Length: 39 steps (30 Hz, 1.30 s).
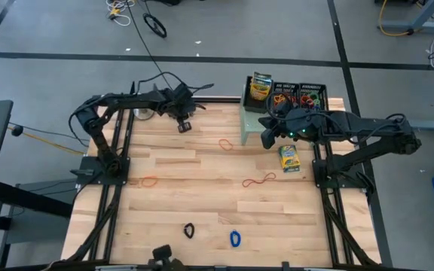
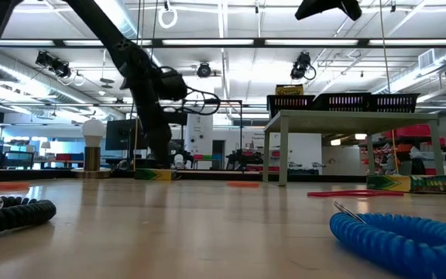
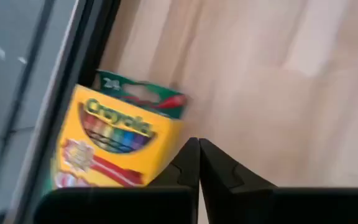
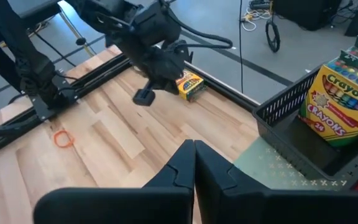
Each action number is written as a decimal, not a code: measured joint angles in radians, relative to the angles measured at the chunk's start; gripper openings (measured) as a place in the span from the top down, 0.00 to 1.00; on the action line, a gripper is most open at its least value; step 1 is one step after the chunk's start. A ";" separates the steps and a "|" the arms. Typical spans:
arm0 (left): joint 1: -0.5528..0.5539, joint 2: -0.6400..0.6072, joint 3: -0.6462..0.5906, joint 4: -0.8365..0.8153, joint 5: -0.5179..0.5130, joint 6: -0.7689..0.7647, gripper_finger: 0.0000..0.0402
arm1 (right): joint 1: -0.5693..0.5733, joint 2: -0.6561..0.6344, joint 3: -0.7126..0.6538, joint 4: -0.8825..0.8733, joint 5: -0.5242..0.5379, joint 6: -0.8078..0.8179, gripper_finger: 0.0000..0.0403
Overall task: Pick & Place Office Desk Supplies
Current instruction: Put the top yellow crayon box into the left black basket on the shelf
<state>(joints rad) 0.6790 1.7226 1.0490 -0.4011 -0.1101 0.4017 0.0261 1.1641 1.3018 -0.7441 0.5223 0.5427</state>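
Both grippers (image 3: 199, 163) (image 4: 194, 163) closed, empty, raised.

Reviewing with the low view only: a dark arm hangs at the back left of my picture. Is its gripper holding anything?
Observer: No. The left gripper is shut on nothing; a crayon box lies flat on the table just beside it.
Operator: And the other arm? I only see a bit of it at the top.
Observer: The right gripper is shut and empty, above the pale green shelf, near the mesh tray.
Operator: Anything in that tray?
Observer: Two crayon boxes stand upright in it.
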 joint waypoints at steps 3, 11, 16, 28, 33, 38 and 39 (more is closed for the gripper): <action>-0.033 -0.041 0.010 -0.078 0.036 -0.122 0.99 | 0.000 0.000 0.000 0.000 0.000 -0.009 0.99; -0.091 -0.065 0.041 -0.142 0.025 -0.381 0.91 | 0.000 0.000 0.000 0.001 -0.001 -0.031 0.98; -0.008 -0.016 0.103 -0.107 0.009 -0.476 0.75 | 0.000 0.000 0.000 0.002 -0.001 -0.032 0.98; 0.080 0.209 0.289 -0.145 -0.050 -0.553 0.54 | 0.000 0.000 0.000 0.024 -0.001 -0.035 0.97; 0.061 0.257 0.299 -0.153 -0.164 -0.578 0.58 | 0.000 0.000 0.000 0.024 -0.001 -0.035 0.97; 0.053 0.258 0.299 -0.162 -0.193 -0.575 0.70 | 0.000 0.000 0.000 0.024 -0.001 -0.035 0.97; 0.052 0.257 0.299 -0.169 -0.190 -0.575 0.73 | 0.000 0.001 0.000 0.024 -0.001 -0.035 0.97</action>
<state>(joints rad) 0.7313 1.9793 1.3477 -0.5705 -0.3000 -0.1730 0.0261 1.1648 1.3018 -0.7203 0.5210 0.5073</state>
